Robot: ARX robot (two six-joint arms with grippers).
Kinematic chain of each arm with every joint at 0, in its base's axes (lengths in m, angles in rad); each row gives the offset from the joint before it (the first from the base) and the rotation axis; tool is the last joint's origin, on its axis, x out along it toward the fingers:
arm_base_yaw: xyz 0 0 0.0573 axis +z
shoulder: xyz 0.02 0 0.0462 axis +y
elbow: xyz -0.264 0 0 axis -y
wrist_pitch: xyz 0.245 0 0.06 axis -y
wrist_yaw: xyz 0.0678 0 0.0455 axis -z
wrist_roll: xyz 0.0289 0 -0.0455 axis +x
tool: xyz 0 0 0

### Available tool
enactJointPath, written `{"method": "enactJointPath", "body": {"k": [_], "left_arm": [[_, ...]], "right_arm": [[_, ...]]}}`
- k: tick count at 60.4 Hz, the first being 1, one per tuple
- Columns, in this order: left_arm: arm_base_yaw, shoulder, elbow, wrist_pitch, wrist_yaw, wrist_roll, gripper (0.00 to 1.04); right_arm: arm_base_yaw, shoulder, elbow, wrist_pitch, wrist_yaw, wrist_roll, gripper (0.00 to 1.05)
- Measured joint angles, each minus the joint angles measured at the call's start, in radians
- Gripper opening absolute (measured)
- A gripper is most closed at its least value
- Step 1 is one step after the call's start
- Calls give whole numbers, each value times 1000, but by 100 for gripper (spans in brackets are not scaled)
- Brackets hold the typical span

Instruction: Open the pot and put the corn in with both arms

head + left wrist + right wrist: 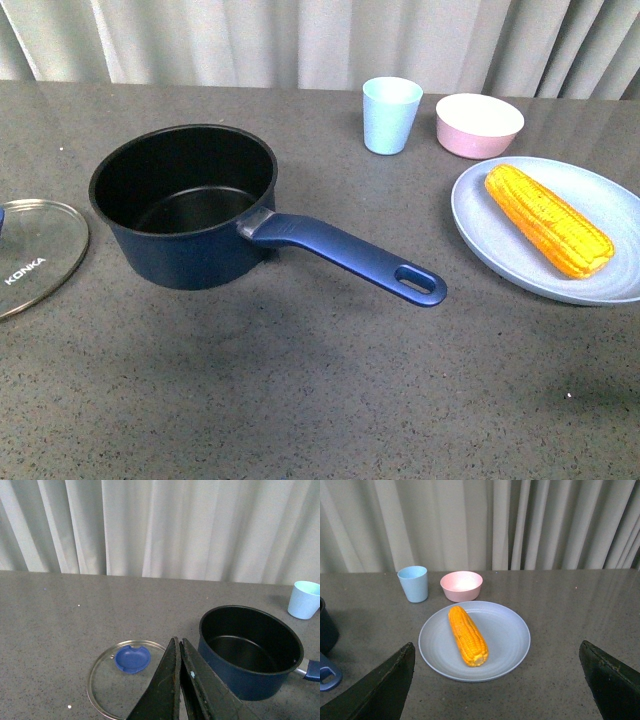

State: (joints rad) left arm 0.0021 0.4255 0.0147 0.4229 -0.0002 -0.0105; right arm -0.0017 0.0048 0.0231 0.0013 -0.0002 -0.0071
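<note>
The corn (468, 635) is laid on the plate (512, 645), well apart from the uncovered pot (185, 205). It is thought stiff, bumpy and light, best gripped across its middle. The right gripper (496, 652) is spread wide and the left gripper (179, 642) is pinched closed, both empty.

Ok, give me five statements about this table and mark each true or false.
1. The lid lies beside the pot. True.
2. The corn is in the pot. False: it lies on the plate.
3. The right pincer is open. True.
4. The left pincer grips the lid. False: it is shut, holding nothing.
5. The cup is pink. False: it is light blue.
</note>
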Motion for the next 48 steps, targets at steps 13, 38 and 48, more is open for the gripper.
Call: {"method": "enactJointPath", "body": {"k": [13,38,48], "left_arm": [[0,-95,0,-91,0,0,2],[0,-229,0,-225,0,0,2],[0,-341,0,-372,0,0,2]], "right_arm": [[0,0,0,0,0,0,96],[0,0,0,0,0,0,96],[0,0,0,0,0,0,96]]}}
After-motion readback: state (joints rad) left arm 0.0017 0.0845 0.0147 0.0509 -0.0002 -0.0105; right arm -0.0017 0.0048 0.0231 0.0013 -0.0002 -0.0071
